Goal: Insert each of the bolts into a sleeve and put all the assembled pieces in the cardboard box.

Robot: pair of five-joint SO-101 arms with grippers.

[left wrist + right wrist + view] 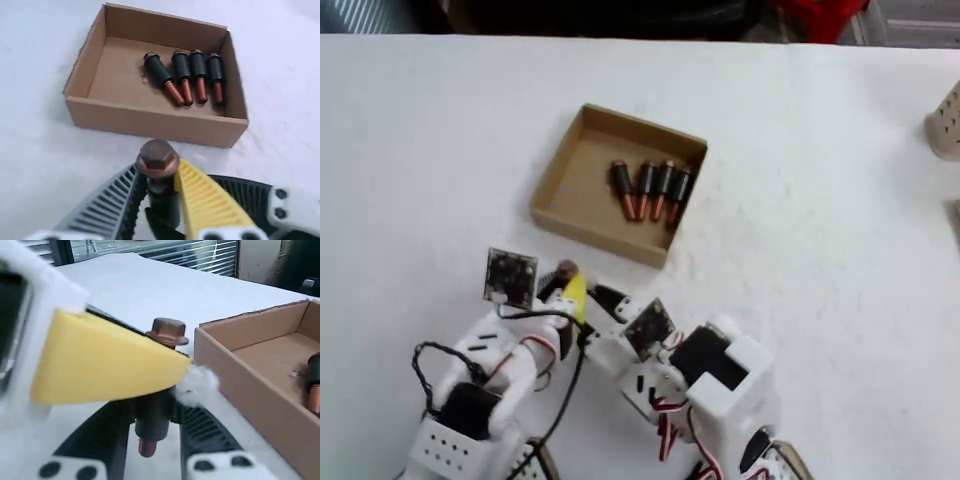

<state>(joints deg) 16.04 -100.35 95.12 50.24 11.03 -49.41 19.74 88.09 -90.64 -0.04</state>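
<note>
1. Table (820,200): white top, carries everything listed below.
2. Left arm (485,380): white body at the near edge of the table in the high view, wrist pointed toward the box.
3. Right arm (710,375): white body just beside the left arm, its wrist angled in toward the left arm's.
4. Cardboard box (560,160): open, shallow and brown, mid-table just beyond the two wrists.
5. Left gripper (157,175): one grey ribbed finger and one yellow finger, clenched on the bolt just under its head. It is just short of the box's near wall.
6. Right gripper (152,415): two black ribbed fingers, clamped on the sleeve from either side, lower down than the left gripper's hold.
7. Assembled pieces (187,75): four, each a black sleeve on a copper-coloured bolt. They lie side by side on the box floor toward one side wall, threaded ends pointing at the near wall.
8. Sleeve (150,422): black, upright, fitted on the held bolt, outside the box.
9. Bolt (157,157): copper-coloured and upright, hex head above the fingers. Its threaded tip shows below the sleeve in the right wrist view
</note>
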